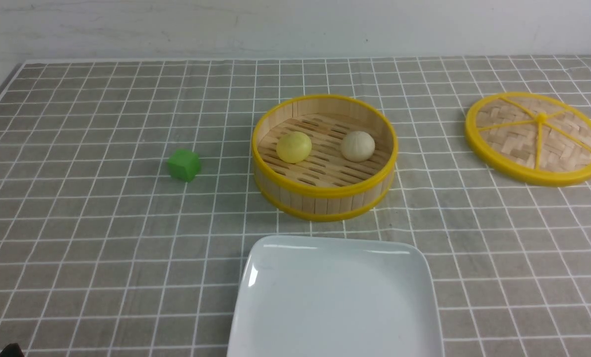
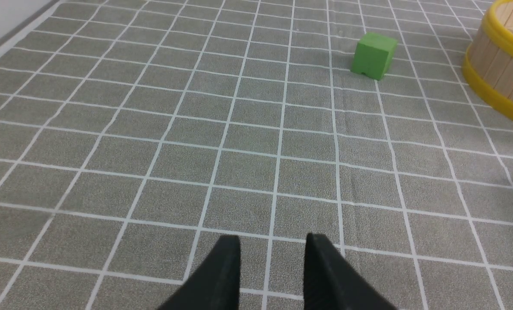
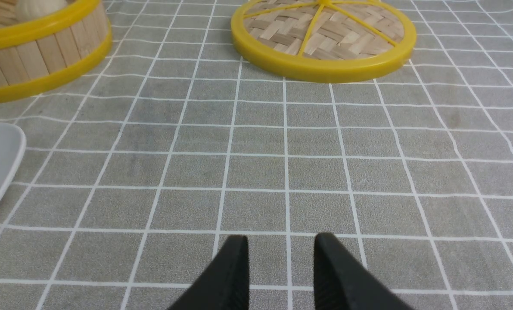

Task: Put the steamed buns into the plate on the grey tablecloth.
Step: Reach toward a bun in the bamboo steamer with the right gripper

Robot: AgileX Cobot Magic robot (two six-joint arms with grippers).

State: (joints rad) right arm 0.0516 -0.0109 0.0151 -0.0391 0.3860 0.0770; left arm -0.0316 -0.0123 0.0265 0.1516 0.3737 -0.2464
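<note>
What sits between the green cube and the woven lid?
The bamboo steamer basket, holding the yellow bun and the beige bun, seen in the front view.

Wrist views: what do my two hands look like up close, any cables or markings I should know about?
Both look alike. The left hand and the right hand each show two matte black fingers, wedge-shaped, broad at the base and narrowing to blunt, squared tips. No cables, labels or markings are visible on them.
</note>
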